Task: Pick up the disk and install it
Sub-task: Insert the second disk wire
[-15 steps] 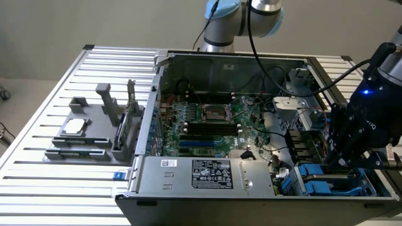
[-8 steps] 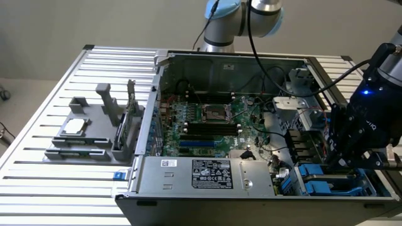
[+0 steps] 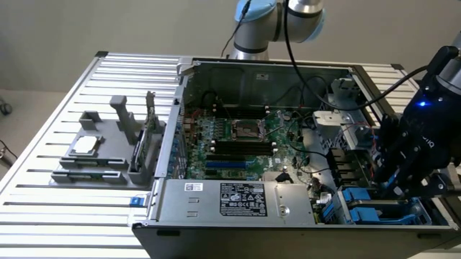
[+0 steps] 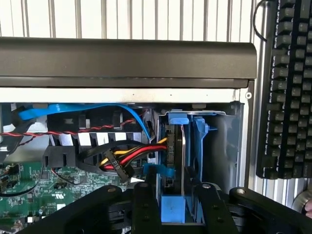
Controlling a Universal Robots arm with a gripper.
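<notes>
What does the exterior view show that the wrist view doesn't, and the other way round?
Exterior view alone: the whole open computer case on the slatted table, the motherboard, the grey power supply box with its white sticker, and a grey fixture holding a small silver chip.

Wrist view alone: a black keyboard beside the case, and the red, yellow and black cable bundle.

Both: the tool, fingers either side of the disk in its blue carrier, standing edge-up in the drive bay.

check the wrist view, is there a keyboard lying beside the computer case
Yes, a black keyboard lies on the slatted table just outside the case wall.
</notes>
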